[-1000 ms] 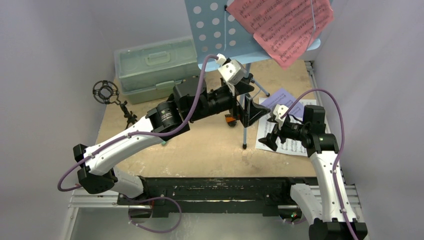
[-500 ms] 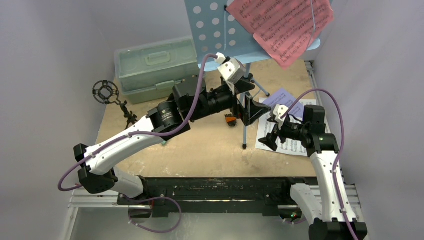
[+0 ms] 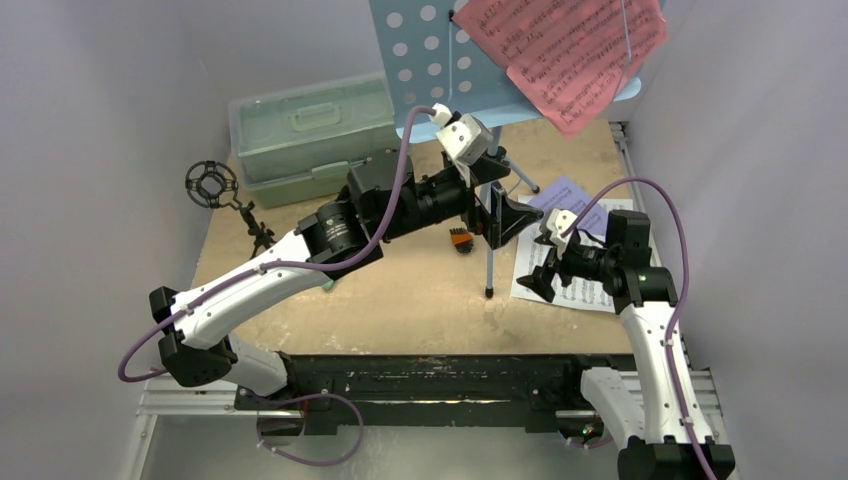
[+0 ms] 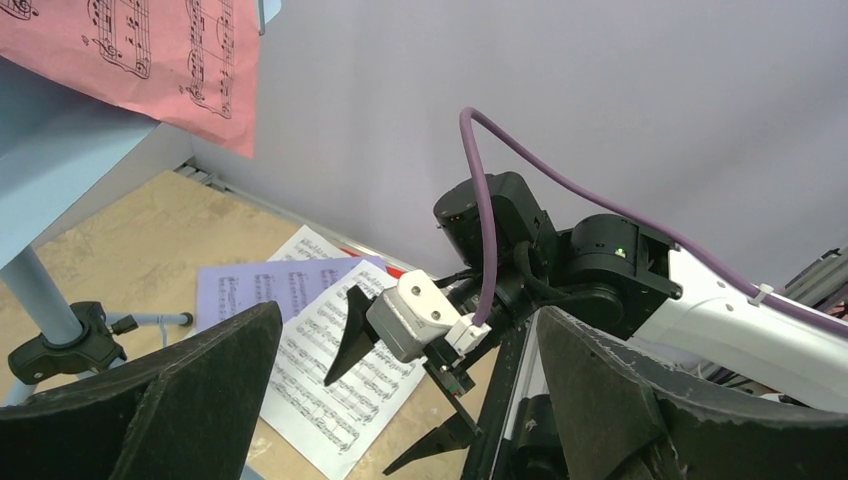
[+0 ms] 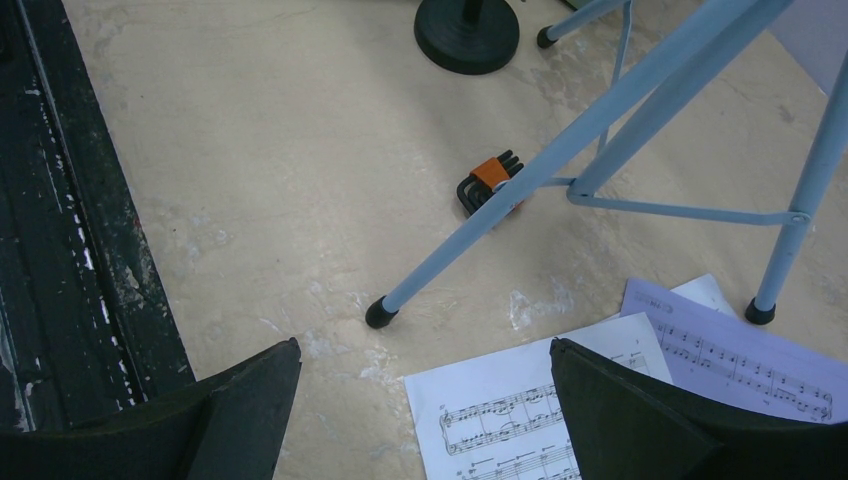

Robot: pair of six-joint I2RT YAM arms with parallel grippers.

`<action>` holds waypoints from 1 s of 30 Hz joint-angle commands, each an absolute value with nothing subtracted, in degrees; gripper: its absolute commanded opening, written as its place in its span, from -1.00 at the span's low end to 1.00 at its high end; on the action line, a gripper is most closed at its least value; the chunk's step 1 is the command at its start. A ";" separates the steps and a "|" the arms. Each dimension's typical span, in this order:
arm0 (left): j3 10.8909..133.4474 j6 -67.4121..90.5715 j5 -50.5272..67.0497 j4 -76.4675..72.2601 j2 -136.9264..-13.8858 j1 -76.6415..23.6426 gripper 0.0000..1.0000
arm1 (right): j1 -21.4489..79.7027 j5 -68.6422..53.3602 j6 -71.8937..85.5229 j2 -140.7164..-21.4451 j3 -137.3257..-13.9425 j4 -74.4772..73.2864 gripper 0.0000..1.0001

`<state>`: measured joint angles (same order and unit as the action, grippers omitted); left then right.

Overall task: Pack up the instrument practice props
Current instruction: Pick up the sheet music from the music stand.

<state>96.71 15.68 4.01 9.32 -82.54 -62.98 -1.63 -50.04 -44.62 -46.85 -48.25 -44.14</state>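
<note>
Hardly anything has moved: my left tool [image 3: 497, 218] and right tool [image 3: 538, 283] both gape empty. Only my right wrist view shows the round mic-holder base [image 5: 467, 35].

We see a light-blue music rack [image 3: 420, 58] dotted with rows of round holes, and the red sheet [image 3: 570, 45] on it is printed with black staves. Under its legs the table [image 5: 250, 200] is mottled beige with whitish smears. By those legs a white sheet [image 5: 500, 415] and a purple sheet [image 5: 740, 350] both carry black notation, and a small tool [image 5: 487, 185] is orange and black, perhaps a hex-key set. Left of the rack in the top view, the case [image 3: 300, 150] is translucent pale green and the ring-top holder [image 3: 200, 192] is black.
</note>
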 commanded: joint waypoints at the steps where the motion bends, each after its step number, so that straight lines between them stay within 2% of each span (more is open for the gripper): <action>1: 98.48 16.13 3.35 5.92 -82.44 -62.58 1.00 | -1.67 -50.45 -45.00 -46.76 -47.90 -43.42 0.98; 15: 99.57 18.11 2.38 -1.34 -85.10 -62.16 1.00 | -1.70 -50.38 -45.18 -47.13 -47.99 -43.62 0.98; 20: 99.87 19.57 -4.84 -5.78 -86.25 -61.86 1.00 | -1.67 -50.60 -45.18 -46.67 -47.83 -43.51 0.98; 26: 97.81 28.56 -11.38 -15.87 -89.31 -59.33 1.00 | -1.67 -50.62 -45.38 -46.64 -47.91 -43.77 0.98; 30: 99.29 34.32 -10.23 -20.58 -92.66 -56.53 0.98 | -1.67 -50.62 -45.35 -46.32 -47.91 -43.81 0.98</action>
